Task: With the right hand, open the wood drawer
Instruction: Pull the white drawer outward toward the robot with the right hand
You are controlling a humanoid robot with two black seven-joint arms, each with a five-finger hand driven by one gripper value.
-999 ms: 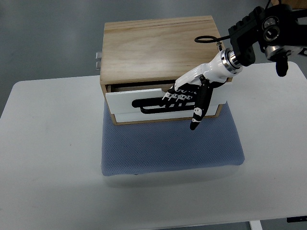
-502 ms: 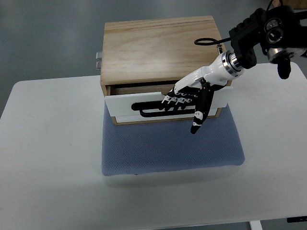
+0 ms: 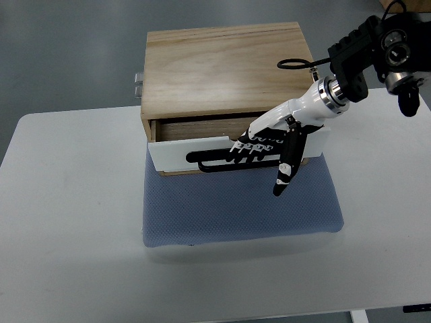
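Fingers [image 3: 252, 145] of the right hand [image 3: 269, 145] are curled over the black handle [image 3: 215, 160] on the white drawer front [image 3: 172, 149], hooked into its slot and holding it, while the thumb [image 3: 286, 168] hangs straight down in front of the panel, touching nothing. Only the top view is given, and in it the right arm comes in from the upper right corner, its white wrist slanting down to the hand. The left hand does not show. The box [image 3: 222, 67] of pale wood sits at the far side of the table [image 3: 67, 222], its front edge resting on a blue mat [image 3: 236, 208] that lies just before it. The drawer is partly out: a dark gap shows between the top of the white front and the box's upper board, and the front sits skewed, its left end lower in the view than its right. The step in hand appears to be the pull itself, well begun but not finished. The next move likely calls for a steady draw toward the robot's side, with the fingers kept hooked and the pull straightened so the drawer does not bind on its skew.
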